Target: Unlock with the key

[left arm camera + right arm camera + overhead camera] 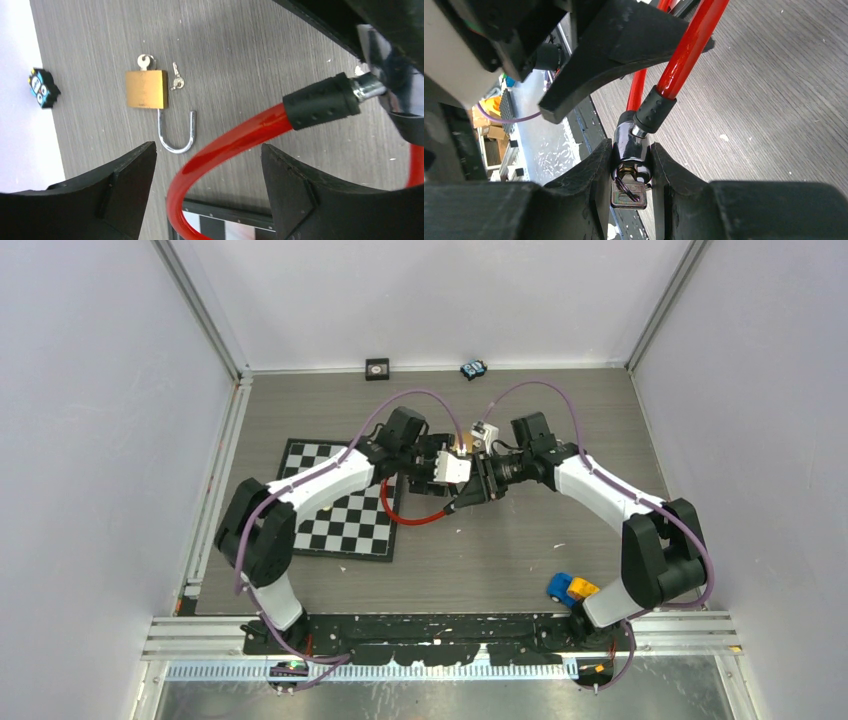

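Inside the clamped right claw [631,150] sits the lock barrel [626,144] with key [628,196]; left claw [207,148] gapes around the red cable [235,134].

No legible text, labels, brands or numbers in any view.

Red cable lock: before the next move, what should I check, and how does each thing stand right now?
1. Dark-headed key seated in the chrome lock barrel: ok.
2. Right gripper jaws clamped on that barrel: ok.
3. Left gripper gripping the red cable: not ok, jaws stand open either side of it.
4. Cable end released from the barrel: cannot tell.
5. Brass padlock on the table, touched by neither gripper: ok.
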